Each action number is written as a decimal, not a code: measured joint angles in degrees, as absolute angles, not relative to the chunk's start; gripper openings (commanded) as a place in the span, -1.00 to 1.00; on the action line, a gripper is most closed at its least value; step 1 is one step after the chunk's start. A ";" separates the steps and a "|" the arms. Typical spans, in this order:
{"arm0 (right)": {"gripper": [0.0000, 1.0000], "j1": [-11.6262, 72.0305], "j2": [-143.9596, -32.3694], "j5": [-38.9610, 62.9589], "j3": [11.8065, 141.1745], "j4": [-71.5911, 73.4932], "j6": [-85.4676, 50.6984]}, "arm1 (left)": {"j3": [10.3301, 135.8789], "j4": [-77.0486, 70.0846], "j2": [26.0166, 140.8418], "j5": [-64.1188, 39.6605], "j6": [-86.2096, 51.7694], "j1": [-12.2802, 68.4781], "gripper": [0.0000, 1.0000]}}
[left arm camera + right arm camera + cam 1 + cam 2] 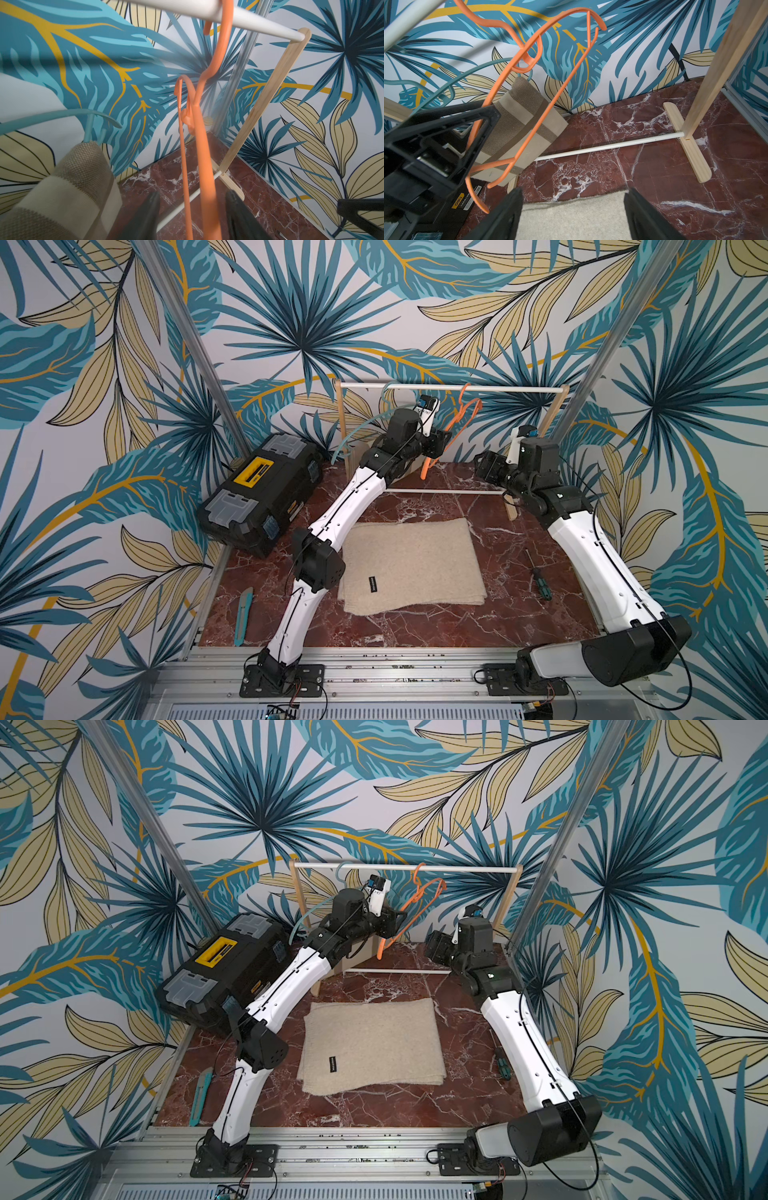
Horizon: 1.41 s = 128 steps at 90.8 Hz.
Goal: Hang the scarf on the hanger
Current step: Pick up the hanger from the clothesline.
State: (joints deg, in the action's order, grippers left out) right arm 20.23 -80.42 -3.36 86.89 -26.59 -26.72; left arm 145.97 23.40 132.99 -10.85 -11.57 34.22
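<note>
In both top views the scarf (411,564) lies flat on the table (519,614), the orange hanger (424,468) on the rail (519,388) at its 12 o'clock. Left wrist: the left claw (192,193) is released, jaws either side of the hanger. Right wrist: the right claw (573,191) gapes wide high above the table.

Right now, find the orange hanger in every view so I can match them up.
In a top view: hanger at the back, just right of centre, slanting down from the rail.
In a top view: centre back, with the same slant.
Left wrist: mid-picture, running from top edge to bottom edge.
Right wrist: upper left, a tilted loop.
Shared landmark: the white rail that its hook hangs on.
</note>
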 measured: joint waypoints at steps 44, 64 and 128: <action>0.62 19.86 -81.06 -2.90 86.89 -26.39 -26.72 | 147.68 23.64 133.60 -10.24 -11.99 34.41 -1.00; 0.62 19.86 -81.03 -2.55 86.89 -26.41 -26.74 | 142.74 23.29 129.54 -10.11 -13.74 34.46 -1.00; 0.61 19.86 -75.13 -2.07 80.29 -26.50 -26.72 | 117.54 10.90 109.78 -5.91 -17.39 35.24 -1.00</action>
